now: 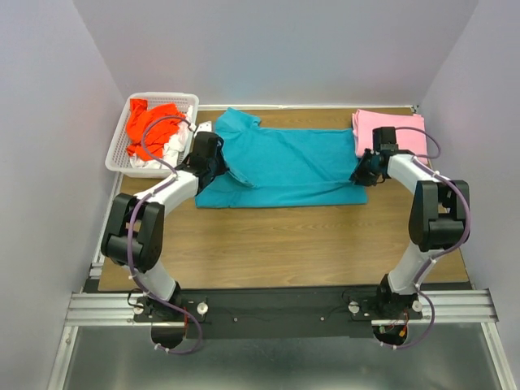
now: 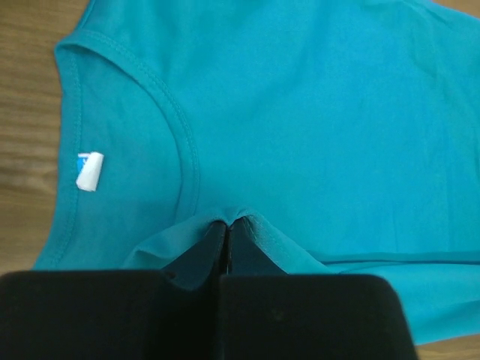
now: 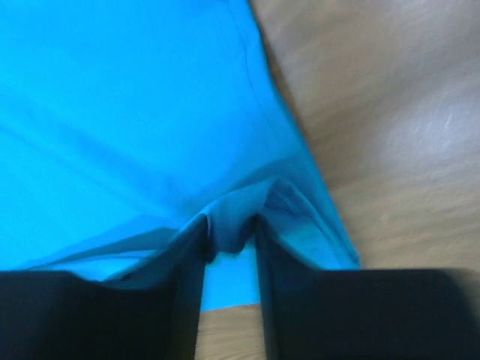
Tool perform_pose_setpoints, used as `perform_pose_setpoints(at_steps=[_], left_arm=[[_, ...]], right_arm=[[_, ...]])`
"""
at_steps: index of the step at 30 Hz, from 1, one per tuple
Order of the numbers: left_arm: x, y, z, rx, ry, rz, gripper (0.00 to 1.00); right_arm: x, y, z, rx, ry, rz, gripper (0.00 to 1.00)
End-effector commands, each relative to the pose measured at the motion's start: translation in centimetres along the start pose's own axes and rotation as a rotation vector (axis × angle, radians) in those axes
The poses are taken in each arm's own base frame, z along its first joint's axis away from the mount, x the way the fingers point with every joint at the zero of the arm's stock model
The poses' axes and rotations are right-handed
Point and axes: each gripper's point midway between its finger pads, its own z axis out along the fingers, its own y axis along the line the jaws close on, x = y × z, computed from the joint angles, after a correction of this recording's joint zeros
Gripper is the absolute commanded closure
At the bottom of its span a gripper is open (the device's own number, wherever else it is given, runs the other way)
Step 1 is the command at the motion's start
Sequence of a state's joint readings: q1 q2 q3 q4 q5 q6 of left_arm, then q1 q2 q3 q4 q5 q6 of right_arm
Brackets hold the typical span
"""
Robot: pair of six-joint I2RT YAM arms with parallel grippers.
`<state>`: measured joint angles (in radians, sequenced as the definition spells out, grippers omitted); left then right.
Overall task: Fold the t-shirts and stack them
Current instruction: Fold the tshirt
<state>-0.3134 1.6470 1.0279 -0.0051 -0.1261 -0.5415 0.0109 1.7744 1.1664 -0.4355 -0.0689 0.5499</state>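
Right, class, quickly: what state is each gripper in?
Left gripper: closed, pinching a fold of the teal t-shirt.
Right gripper: partly open on the teal t-shirt near its edge.

You had no legible text in view — the white neck tag [image 2: 90, 171] inside the teal t-shirt [image 2: 300, 112] showed only a blue blur.

White-black arms [image 1: 166, 191], purple cables [image 1: 132, 244]

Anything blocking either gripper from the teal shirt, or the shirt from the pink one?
Nothing visible. The left gripper is shut and the right gripper partly open on the teal shirt; the pink shirt lies beside its end, nothing between.
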Motion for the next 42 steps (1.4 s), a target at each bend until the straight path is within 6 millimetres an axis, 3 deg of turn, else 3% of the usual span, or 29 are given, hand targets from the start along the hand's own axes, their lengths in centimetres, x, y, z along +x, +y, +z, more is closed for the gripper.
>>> perform_pose_setpoints(at_steps=[1,2,3,4,5,7,9,10,16,18,20,23,27,34,37,38,42], left_arm=[[-2.0,0.6,1.2,-0.033,-0.011,-0.008,0.66],[-2.2,0.8,1.3,-0.040,-0.010,-0.015,0.54],[-2.8,0.7,1.3,-0.045,-0.021,-0.022,0.30],[-3.2,0.6,1.2,-0.042,-0.030,-0.023,0.02],[-3.8,0.2,1.1,-0.033,-0.042,-0.024,0.02],[-4.5,-0.5,0.5,-0.001,-0.053,-0.028,0.02],[-4.3,-1.0,-0.4,0.029,-0.053,-0.036,0.02],[-3.2,-1.1,-0.6,0.048,-0.032,-0.043,0.02],[0.5,-3.1,-2.2,0.138,0.032,-0.037,0.02],[2.1,-3.7,-2.1,0.147,0.065,-0.025,0.02],[2.3,-4.7,-1.9,0.189,0.069,-0.025,0.02],[3.1,-4.2,-0.5,0.167,0.085,-0.012,0.02],[5.1,-2.2,1.4,0.071,0.139,-0.001,0.02],[10.4,-0.6,0.9,0.067,0.276,-0.034,0.02],[12.1,0.3,-0.7,0.054,0.302,-0.059,0.02],[13.5,1.1,-1.4,0.035,0.324,-0.062,0.02],[16.0,2.0,-5.0,0.002,0.373,-0.107,0.02]], right_arm=[[-3.0,0.1,0.8,0.038,-0.068,-0.008,0.47],[-3.5,0.4,0.7,0.031,-0.079,-0.010,0.43],[-4.3,0.9,0.3,0.020,-0.098,-0.012,0.34],[-4.8,1.2,0.0,0.012,-0.111,-0.014,0.31],[-5.1,1.5,-0.5,0.004,-0.125,-0.019,0.29],[-5.7,2.2,-2.0,-0.031,-0.152,-0.048,0.15],[-4.8,2.1,-2.6,-0.047,-0.140,-0.065,0.03],[-4.0,2.1,-3.2,-0.065,-0.133,-0.075,0.00],[0.6,3.7,-4.0,-0.175,-0.056,-0.179,0.00],[1.6,4.6,-3.6,-0.187,-0.040,-0.225,0.00],[2.8,5.5,-3.0,-0.192,-0.018,-0.273,0.00],[3.7,5.9,-1.2,-0.158,0.014,-0.301,0.00],[5.2,6.0,1.2,-0.115,0.060,-0.322,0.00],[8.8,3.4,2.3,-0.030,0.129,-0.292,0.00],[10.7,1.4,1.5,0.007,0.147,-0.284,0.00],[11.2,1.0,1.1,0.012,0.149,-0.280,0.00],[14.4,-1.2,-0.9,0.016,0.177,-0.279,0.00]])
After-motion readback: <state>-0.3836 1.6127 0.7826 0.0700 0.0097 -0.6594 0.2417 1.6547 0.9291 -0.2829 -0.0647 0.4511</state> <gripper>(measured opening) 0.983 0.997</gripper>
